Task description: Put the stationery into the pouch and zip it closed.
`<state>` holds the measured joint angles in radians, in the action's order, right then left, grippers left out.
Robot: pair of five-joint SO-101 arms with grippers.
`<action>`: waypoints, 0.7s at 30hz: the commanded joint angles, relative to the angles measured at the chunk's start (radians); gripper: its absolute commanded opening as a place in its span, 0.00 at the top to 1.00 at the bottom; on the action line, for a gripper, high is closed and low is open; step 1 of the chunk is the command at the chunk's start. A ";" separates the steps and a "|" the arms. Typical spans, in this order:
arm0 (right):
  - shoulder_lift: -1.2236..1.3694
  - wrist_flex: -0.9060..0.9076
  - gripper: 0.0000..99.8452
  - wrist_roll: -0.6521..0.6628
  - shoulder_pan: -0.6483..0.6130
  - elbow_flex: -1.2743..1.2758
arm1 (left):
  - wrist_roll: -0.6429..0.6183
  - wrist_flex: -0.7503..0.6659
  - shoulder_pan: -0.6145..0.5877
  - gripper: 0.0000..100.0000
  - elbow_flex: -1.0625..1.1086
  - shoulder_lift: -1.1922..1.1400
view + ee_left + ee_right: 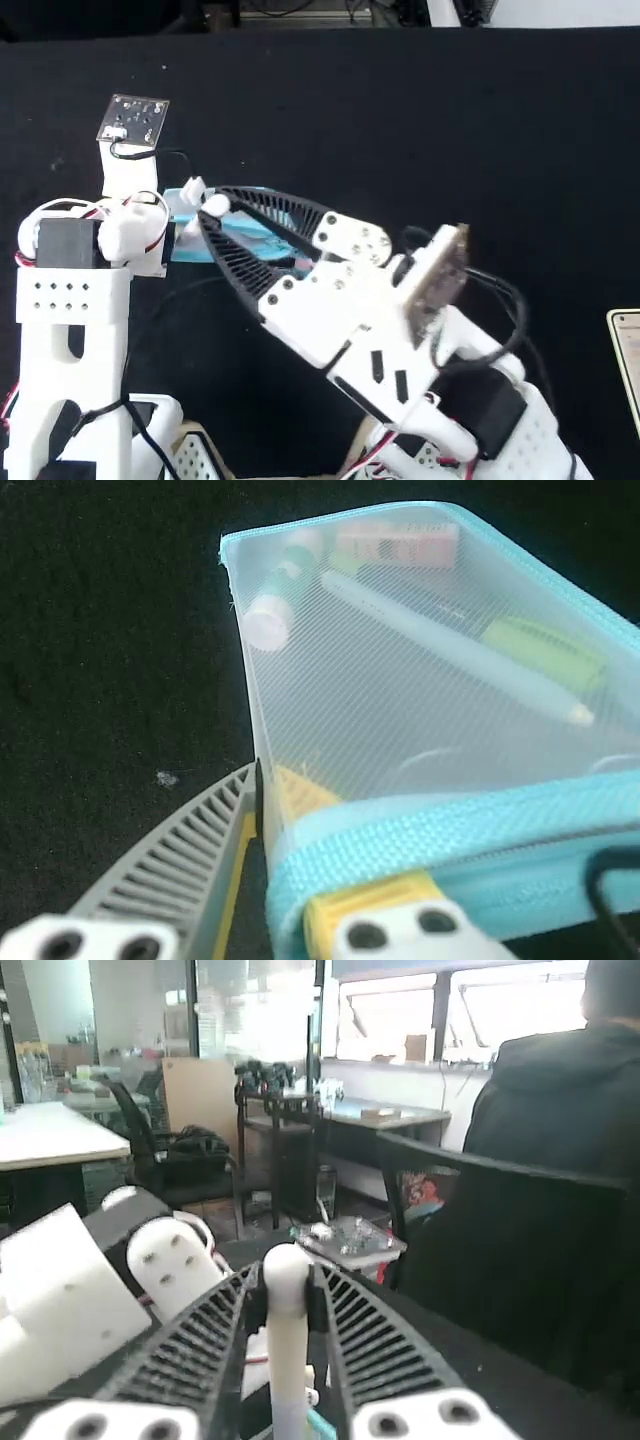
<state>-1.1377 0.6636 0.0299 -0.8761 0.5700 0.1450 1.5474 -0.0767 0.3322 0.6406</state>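
Inside the pouch (420, 740) lie pen (450, 645) and labelled eraser (395, 542).

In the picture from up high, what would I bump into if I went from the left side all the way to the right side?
Left arm → blue pouch → right arm → pale flat thing at the picture's right edge.

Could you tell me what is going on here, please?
The left gripper is clamped on an edge of the translucent blue pouch, which already holds a pen and other stationery. The right gripper has its fingers closed around a white piece by the pouch. Whether the zip is shut is unclear.
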 commanded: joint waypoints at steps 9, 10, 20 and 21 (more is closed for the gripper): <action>-0.013 -0.078 0.99 0.140 -0.011 -0.016 | -0.009 -0.006 0.004 0.97 0.016 -0.015; -0.013 -0.087 0.99 0.169 -0.011 -0.016 | -0.009 -0.006 0.004 0.97 0.016 -0.015; -0.134 -0.095 0.99 0.249 -0.015 0.045 | -0.009 -0.006 0.005 0.97 0.021 -0.015; -0.156 -0.097 0.99 0.250 -0.015 0.070 | -0.009 -0.011 0.007 0.97 0.027 -0.015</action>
<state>-1.2329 0.5946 0.2662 -0.8807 0.6145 0.1450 1.5474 -0.0767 0.3337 0.6406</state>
